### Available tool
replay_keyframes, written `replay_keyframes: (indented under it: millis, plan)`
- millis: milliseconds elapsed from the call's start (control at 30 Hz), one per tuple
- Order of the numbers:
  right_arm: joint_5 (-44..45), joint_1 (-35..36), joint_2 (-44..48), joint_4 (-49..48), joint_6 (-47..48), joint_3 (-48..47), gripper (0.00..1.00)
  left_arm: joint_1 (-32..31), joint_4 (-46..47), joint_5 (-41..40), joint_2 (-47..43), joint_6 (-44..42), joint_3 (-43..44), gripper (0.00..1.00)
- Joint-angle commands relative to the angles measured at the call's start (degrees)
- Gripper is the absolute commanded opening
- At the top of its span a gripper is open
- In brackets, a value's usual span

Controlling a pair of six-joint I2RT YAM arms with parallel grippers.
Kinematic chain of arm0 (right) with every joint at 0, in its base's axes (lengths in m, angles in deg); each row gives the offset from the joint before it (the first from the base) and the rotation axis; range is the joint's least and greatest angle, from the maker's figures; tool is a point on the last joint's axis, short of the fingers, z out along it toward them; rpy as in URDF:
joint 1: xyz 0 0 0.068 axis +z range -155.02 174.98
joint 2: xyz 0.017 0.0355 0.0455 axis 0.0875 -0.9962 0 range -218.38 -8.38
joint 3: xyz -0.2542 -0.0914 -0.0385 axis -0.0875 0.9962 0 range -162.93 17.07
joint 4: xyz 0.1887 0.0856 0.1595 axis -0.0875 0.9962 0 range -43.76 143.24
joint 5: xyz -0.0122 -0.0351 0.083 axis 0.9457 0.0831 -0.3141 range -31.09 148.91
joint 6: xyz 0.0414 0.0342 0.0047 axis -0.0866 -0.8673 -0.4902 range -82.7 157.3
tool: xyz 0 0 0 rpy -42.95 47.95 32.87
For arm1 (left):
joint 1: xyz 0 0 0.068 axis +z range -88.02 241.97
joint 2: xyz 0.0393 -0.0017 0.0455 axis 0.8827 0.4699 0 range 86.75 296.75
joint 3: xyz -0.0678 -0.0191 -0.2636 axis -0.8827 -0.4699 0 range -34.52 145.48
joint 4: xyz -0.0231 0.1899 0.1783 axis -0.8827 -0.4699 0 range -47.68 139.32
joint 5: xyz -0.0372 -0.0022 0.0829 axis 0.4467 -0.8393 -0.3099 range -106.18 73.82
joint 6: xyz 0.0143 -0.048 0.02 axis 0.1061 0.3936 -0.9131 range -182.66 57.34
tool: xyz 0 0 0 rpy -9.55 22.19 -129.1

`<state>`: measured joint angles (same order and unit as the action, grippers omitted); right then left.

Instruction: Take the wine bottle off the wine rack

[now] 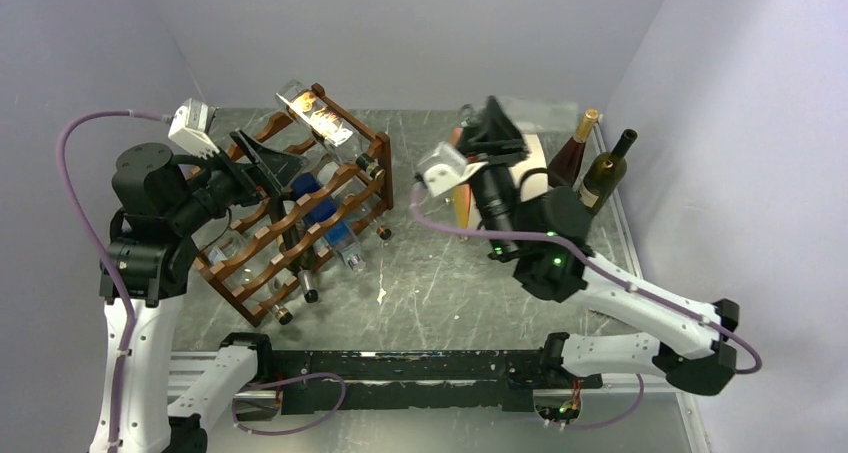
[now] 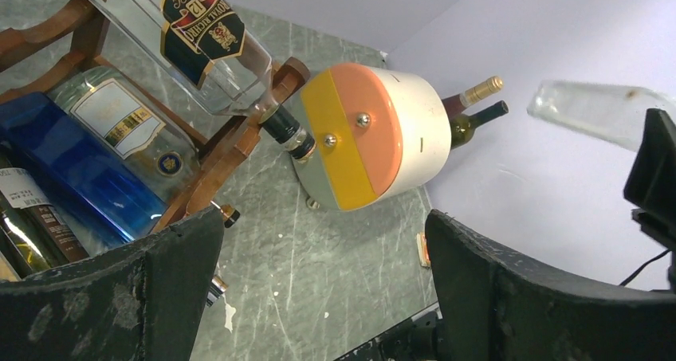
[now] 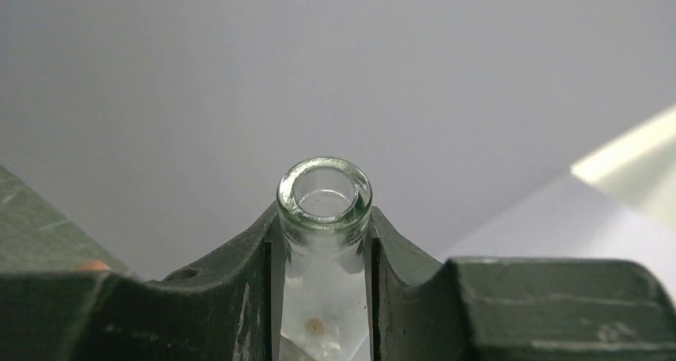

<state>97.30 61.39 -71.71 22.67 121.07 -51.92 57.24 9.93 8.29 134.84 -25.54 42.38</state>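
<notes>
The reddish-brown wine rack (image 1: 262, 241) stands at the left of the table and still carries several bottles; its wavy rails (image 2: 231, 150) also show in the left wrist view. A clear glass wine bottle (image 1: 545, 108) hangs in the air at the back right, off the rack. My right gripper (image 1: 495, 125) is shut on its neck. In the right wrist view the bottle's open mouth (image 3: 324, 194) sticks out between the jaws of the right gripper (image 3: 324, 221). The left wrist view sees that bottle's body (image 2: 594, 110) at far right. My left gripper (image 1: 262, 163) hovers open beside the rack's top, and in its own view the left gripper (image 2: 323, 297) holds nothing.
A cream drum (image 2: 375, 134) with an orange and yellow face lies right of the rack, partly behind the right arm (image 1: 535, 158). Two dark bottles (image 1: 572, 151) (image 1: 606, 173) stand upright at the back right wall. A labelled clear bottle (image 1: 322, 118) tops the rack, with a blue one (image 1: 320, 205) below.
</notes>
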Motion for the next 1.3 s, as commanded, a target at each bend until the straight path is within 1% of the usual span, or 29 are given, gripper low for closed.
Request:
replay_keyframes:
  millis: [0,100,167,233,333,433,500,667,733,933,1000,1267]
  plan:
    - [9.65,-3.09,5.30,3.29,-6.95,-1.20,0.00,-0.34,1.58,-0.53,-0.91,0.41,-1.15,1.00]
    - [12.52,-5.49,8.88,11.08,-14.20,-0.63,0.00,-0.37,1.35,-0.48,-1.13,0.19,-1.47,1.00]
    - [12.79,-8.72,10.77,15.32,-19.19,0.78,0.00,-0.37,1.67,-0.47,-1.41,0.22,-1.93,1.00]
    - [10.72,-12.97,12.04,19.44,-24.59,2.13,0.00,-0.37,2.17,0.02,-1.50,0.47,-2.53,1.00]
    - [5.36,-20.45,12.69,25.56,-33.55,3.49,0.00,-0.37,3.17,1.16,-1.51,1.07,-3.73,1.00]
    - [1.02,-27.05,12.87,27.41,-39.23,6.44,0.00,-0.36,3.49,2.24,-1.62,1.29,-4.74,0.99]
    - [-3.17,-31.61,13.31,26.44,-42.39,9.70,0.00,-0.37,3.17,2.56,-1.67,1.22,-5.12,0.99]
    - [-16.33,-46.06,13.68,22.34,-52.01,17.11,0.00,-0.37,1.55,2.39,-1.56,0.29,-4.48,1.00]
    - [-19.34,-50.29,13.64,20.10,-54.53,19.14,0.00,-0.37,0.98,2.33,-1.51,-0.01,-4.02,1.00]
    - [-25.72,-57.71,12.71,13.25,-62.54,23.25,0.00,-0.37,1.42,2.77,-1.48,0.32,-4.86,0.99]
    - [-28.65,-59.63,12.82,11.14,-65.79,24.70,0.00,-0.37,1.33,3.01,-1.45,0.24,-5.04,1.00]
    - [-35.36,-66.52,13.32,3.30,-76.95,30.00,0.00,-0.37,-0.06,2.54,-1.13,-0.86,-4.28,1.00]
